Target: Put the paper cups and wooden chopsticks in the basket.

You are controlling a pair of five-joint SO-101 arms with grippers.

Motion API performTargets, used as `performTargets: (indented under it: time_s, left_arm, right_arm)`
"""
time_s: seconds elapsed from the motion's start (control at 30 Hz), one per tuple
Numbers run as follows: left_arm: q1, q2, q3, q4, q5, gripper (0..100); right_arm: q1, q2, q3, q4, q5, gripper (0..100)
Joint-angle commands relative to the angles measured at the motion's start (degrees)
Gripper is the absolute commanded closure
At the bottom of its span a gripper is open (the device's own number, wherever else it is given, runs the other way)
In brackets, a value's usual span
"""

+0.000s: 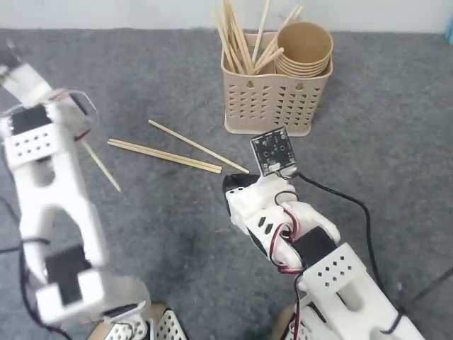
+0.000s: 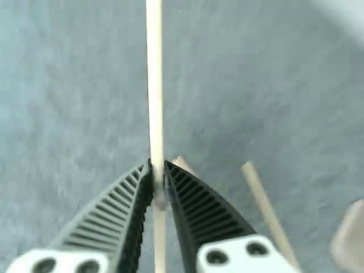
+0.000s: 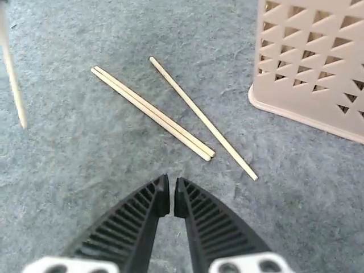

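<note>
My left gripper (image 2: 158, 170) is shut on a wooden chopstick (image 2: 153, 85), which sticks out from under the left arm above the carpet (image 1: 100, 166). A pair of chopsticks (image 1: 163, 154) and a single one (image 1: 198, 146) lie on the grey carpet in front of the beige basket (image 1: 272, 106). The basket holds stacked paper cups (image 1: 304, 46) and several chopsticks (image 1: 241, 39). My right gripper (image 3: 172, 190) is shut and empty, just short of the near ends of the pair (image 3: 151, 112) and the single chopstick (image 3: 202, 118).
Grey carpet covers the whole surface. The basket wall (image 3: 307, 62) stands close beside the lying chopsticks. The right arm's wrist board (image 1: 272, 150) sits just in front of the basket. Open floor lies between the two arms.
</note>
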Motion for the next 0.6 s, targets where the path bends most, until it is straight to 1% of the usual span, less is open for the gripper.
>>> performTargets:
  time_s: [0.0, 0.1, 0.2, 0.3, 0.4, 0.5, 0.57]
  left_arm:
    - [5.4, -14.9, -1.1, -6.9, -1.0, 99]
    - [11.4, -20.6, -1.1, -15.0, -1.0, 99]
    - [17.4, -22.9, -1.1, -26.9, -3.3, 99]
    - [24.2, -21.9, -1.0, -40.8, -6.2, 99]
    - [30.2, -17.8, -0.8, -53.7, -6.7, 99]
    - [33.9, -13.4, -1.2, -62.8, -6.9, 99]
    - [36.7, -10.9, -1.2, -67.0, -9.6, 99]
  right_arm:
    - [-0.6, 0.1, -3.6, 0.2, 1.0, 95.9]
    - [-0.6, 0.2, -3.6, 0.2, 1.0, 95.9]
    - [-0.6, 0.2, -3.6, 0.3, 1.0, 95.9]
    - [-0.6, 0.2, -3.6, 0.2, 1.0, 95.9]
    - [0.0, -0.1, -3.6, 0.1, 1.0, 95.9]
    - [5.0, -0.6, -4.5, -0.2, 0.6, 95.9]
    - [10.5, -0.6, -7.0, -0.1, 0.5, 95.9]
